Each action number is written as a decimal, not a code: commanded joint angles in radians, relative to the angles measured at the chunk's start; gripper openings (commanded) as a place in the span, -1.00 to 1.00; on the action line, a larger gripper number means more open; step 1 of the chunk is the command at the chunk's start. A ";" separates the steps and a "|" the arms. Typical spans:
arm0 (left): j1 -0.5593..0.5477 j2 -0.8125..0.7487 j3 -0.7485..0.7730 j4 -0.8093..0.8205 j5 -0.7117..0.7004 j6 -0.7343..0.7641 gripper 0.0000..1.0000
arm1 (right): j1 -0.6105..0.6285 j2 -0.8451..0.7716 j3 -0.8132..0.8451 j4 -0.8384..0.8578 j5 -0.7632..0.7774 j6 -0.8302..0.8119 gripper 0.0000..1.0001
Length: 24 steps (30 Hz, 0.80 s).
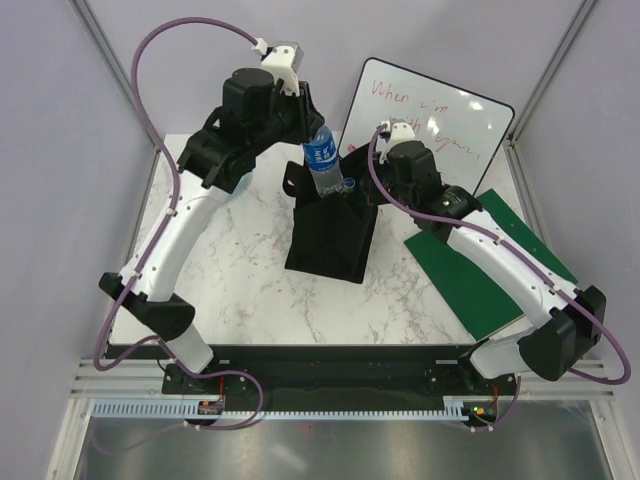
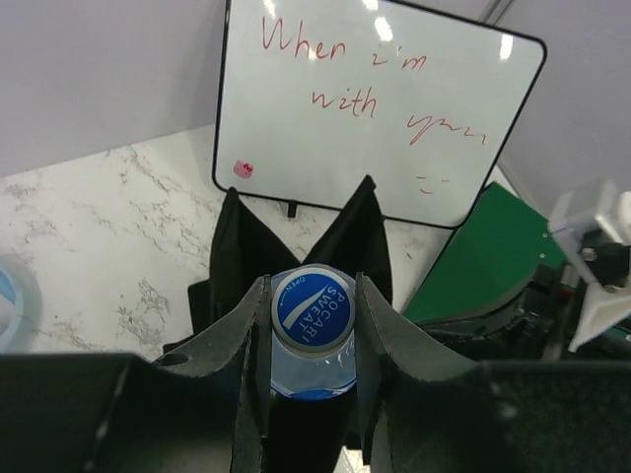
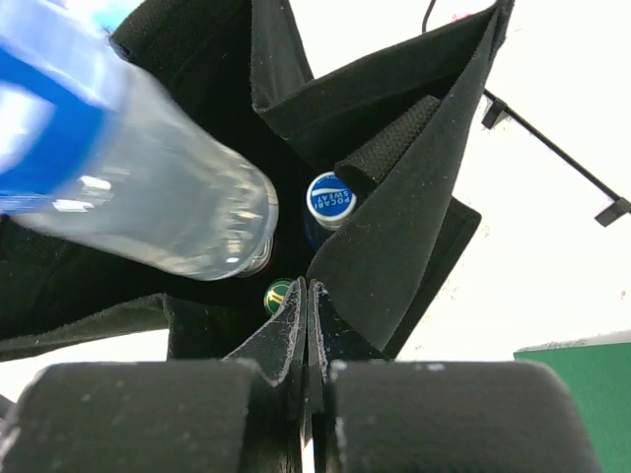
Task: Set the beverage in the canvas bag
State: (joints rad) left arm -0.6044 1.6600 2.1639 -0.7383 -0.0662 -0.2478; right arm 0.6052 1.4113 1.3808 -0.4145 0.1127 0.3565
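The beverage [image 1: 322, 160] is a clear bottle with a blue label and a blue cap [image 2: 312, 307]. My left gripper [image 2: 312, 327] is shut on its neck and holds it upright over the mouth of the canvas bag [image 1: 330, 240], its base at the opening. In the right wrist view the bottle [image 3: 148, 187] slants down into the black bag [image 3: 394, 217]. My right gripper [image 3: 308, 296] is shut on the bag's rim at the right side. Inside the bag are a blue-capped bottle [image 3: 330, 195] and a green cap [image 3: 279, 293].
A whiteboard [image 1: 430, 115] with red writing leans behind the bag. A green board [image 1: 480, 260] lies on the marble table [image 1: 230, 280] to the right, under my right arm. A pale blue object [image 2: 12, 301] shows at the left edge of the left wrist view.
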 commanded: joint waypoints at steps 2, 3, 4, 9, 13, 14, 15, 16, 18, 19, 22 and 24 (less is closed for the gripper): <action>-0.006 -0.022 -0.073 0.342 0.025 0.024 -0.95 | 0.008 -0.043 -0.011 0.014 0.008 0.016 -1.00; -0.008 -0.025 -0.116 0.359 0.032 0.033 -0.95 | 0.007 -0.044 -0.011 0.013 0.005 0.016 -1.00; -0.009 -0.031 -0.143 0.411 0.032 0.042 -0.95 | 0.007 -0.048 -0.012 0.014 0.002 0.015 -1.00; -0.015 -0.095 -0.402 0.614 -0.001 0.077 -0.95 | 0.007 -0.052 -0.012 0.016 0.008 0.006 -1.00; -0.017 -0.105 -0.478 0.665 -0.011 0.114 -0.95 | 0.007 -0.060 -0.016 0.023 0.019 0.001 -1.00; -0.017 -0.109 -0.511 0.674 -0.009 0.120 -0.95 | 0.007 -0.061 -0.016 0.023 0.024 0.004 -1.00; -0.017 -0.115 -0.533 0.686 -0.003 0.125 -0.95 | 0.007 -0.063 -0.017 0.026 0.030 0.009 -1.00; -0.017 -0.121 -0.556 0.726 -0.001 0.133 -0.95 | 0.007 -0.069 -0.019 0.032 0.033 0.012 -1.00; -0.017 -0.134 -0.602 0.734 -0.007 0.134 -0.95 | 0.007 -0.074 -0.025 0.043 0.033 0.016 -1.00; -0.017 -0.134 -0.607 0.734 -0.010 0.136 -0.95 | 0.007 -0.074 -0.026 0.045 0.036 0.018 -1.00; -0.017 -0.143 -0.615 0.735 -0.011 0.136 -0.95 | 0.007 -0.071 -0.028 0.048 0.035 0.016 -1.00; -0.018 -0.149 -0.604 0.735 -0.011 0.137 -0.95 | 0.007 -0.071 -0.031 0.051 0.035 0.013 -1.00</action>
State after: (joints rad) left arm -0.6155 1.5940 1.5146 -0.2050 -0.0765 -0.1356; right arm 0.6052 1.3743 1.3602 -0.4034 0.1371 0.3592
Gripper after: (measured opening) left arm 0.376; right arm 0.010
